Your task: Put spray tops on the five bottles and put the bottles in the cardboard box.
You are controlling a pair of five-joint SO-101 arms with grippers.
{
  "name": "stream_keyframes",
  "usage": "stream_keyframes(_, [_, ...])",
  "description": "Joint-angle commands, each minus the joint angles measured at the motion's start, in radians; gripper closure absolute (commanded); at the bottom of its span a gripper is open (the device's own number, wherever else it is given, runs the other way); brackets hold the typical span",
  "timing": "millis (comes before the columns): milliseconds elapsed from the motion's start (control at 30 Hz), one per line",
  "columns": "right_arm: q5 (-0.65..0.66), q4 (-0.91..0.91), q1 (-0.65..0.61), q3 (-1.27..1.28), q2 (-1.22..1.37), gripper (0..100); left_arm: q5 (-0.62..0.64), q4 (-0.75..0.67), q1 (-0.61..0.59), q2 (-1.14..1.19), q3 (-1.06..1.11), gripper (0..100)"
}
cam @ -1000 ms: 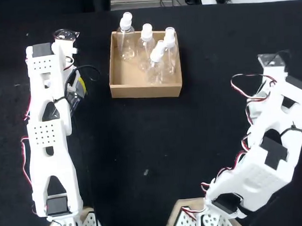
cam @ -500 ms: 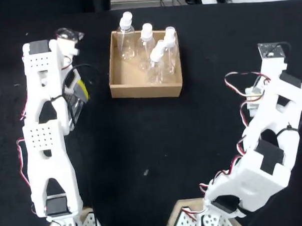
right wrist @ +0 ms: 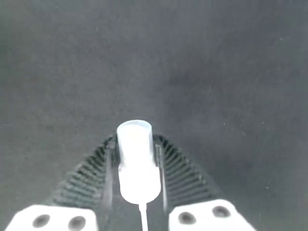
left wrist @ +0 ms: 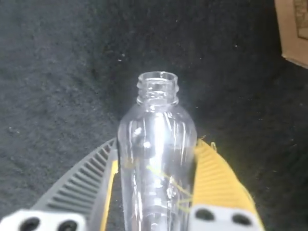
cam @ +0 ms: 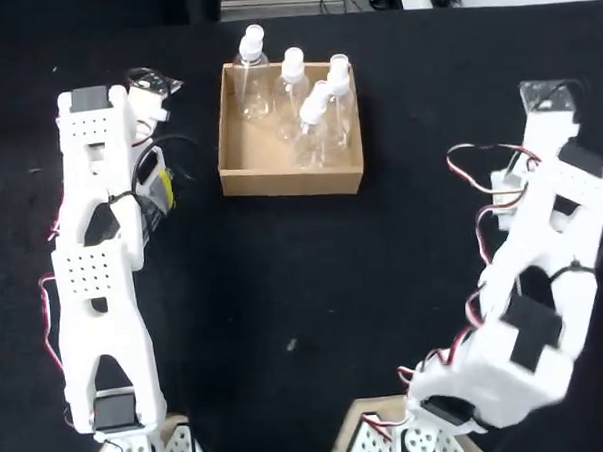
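Two tools share the last bottle's parts between them. Our left tool (left wrist: 155, 161) is clenched on the bare bottle (left wrist: 156, 130), one grey finger and one yellow finger pressed against its clear sides. Our right tool (right wrist: 136, 144) is clenched on the white spray top (right wrist: 137, 166).

Seen from above, the left arm stands at 9 o'clock on the black table (cam: 284, 277) and the right arm at 3 o'clock, well apart. The cardboard box (cam: 289, 178) sits near 12 o'clock, and four capped bottles (cam: 317, 115) stand in it, one in the back corner toward 9 o'clock and three from the middle toward 3 o'clock.

We judge the task to be at its fifth and final capping, with nothing joined yet. The next move calls for bringing the two arms together over the middle of the table. The thin tube must line up with the open mouth before the top goes on. After that, the bottle can go into the free front corner of the box, toward 9 o'clock.

The bottle's long axis runs straight out from between the fingers, with the threaded neck pointing away from the wrist. We cannot tell its tilt against the table. The top lies along its tool the same way, with the flat head outward and the tube trailing back toward the wrist. It will likely need turning to meet the neck.
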Motion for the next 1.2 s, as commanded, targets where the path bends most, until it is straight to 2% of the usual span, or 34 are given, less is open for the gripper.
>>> stream_keyframes(0, [-0.066, 0.08, -0.071, -0.047, -0.22, 98.8, 0.002, 0.008, 0.016, 0.015, -0.007, 95])
stream_keyframes(133, [-0.221, 0.11, -0.146, -0.091, -0.412, 98.8, 0.052, 0.011, -0.024, -0.132, -0.03, 97])
stream_keyframes(233, [-0.322, 0.124, -0.216, -0.12, -0.532, 98.8, 0.094, 0.011, -0.059, -0.318, 0.041, 97])
stream_keyframes(500, [-0.479, 0.098, -0.423, -0.14, -0.74, 98.8, 0.107, -0.008, -0.056, -0.931, 0.572, 97])
stream_keyframes(600, [-0.534, 0.055, -0.491, -0.14, -0.774, 98.8, 0.14, -0.12, -0.035, -1.181, 0.834, 97])
stream_keyframes(700, [-0.611, 0.002, -0.545, -0.139, -0.803, 98.8, 0.213, -0.299, -0.016, -1.444, 1.122, 97])
stream_keyframes(900, [-0.749, -0.137, -0.621, -0.139, -0.866, 98.7, 0.359, -0.649, 0.107, -1.993, 1.636, 97])
stream_keyframes(1033, [-0.75, -0.236, -0.703, -0.136, -0.881, 98.7, 0.459, -0.824, 0.208, -2.294, 1.883, 97])
stream_keyframes(1167, [-0.75, -0.315, -0.775, -0.133, -0.881, 98.7, 0.545, -0.905, 0.314, -2.46, 2.031, 97])
